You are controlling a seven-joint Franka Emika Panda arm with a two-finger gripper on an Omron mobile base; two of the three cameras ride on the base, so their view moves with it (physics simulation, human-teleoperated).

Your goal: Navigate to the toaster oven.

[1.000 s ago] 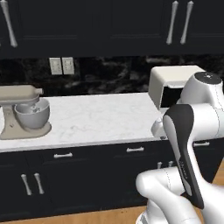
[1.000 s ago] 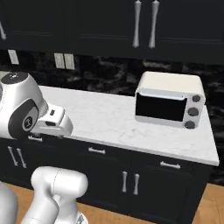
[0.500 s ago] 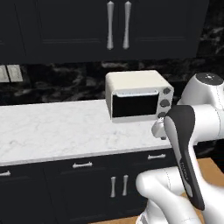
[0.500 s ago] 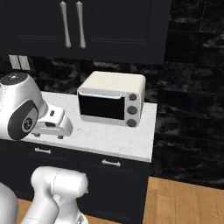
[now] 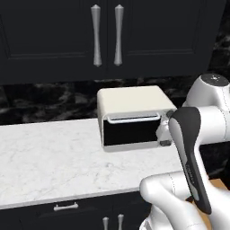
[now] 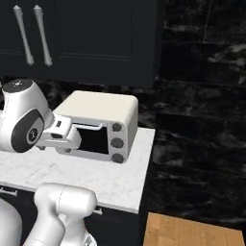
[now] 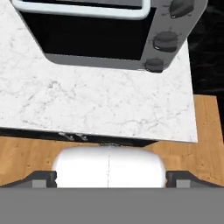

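The fingers (image 7: 43, 177) are seen only as two dark tips set wide apart at the bottom corners of the hand view, spread open with nothing held. From left to right, white marble desk (image 5: 49, 166) gives way to the toaster oven (image 5: 134, 117), which is placed near the desk's right end against the black stone backsplash (image 6: 202, 91), directly ahead of the folded arm. A collision is judged the main risk: should the base be driven much closer, the arm's wrist could be pressed into the oven's door or the desk edge clipped. Dark cabinets (image 5: 108, 36) are hung above, dark drawers (image 5: 67, 207) below, and wooden floor (image 6: 192, 233) is exposed at right.
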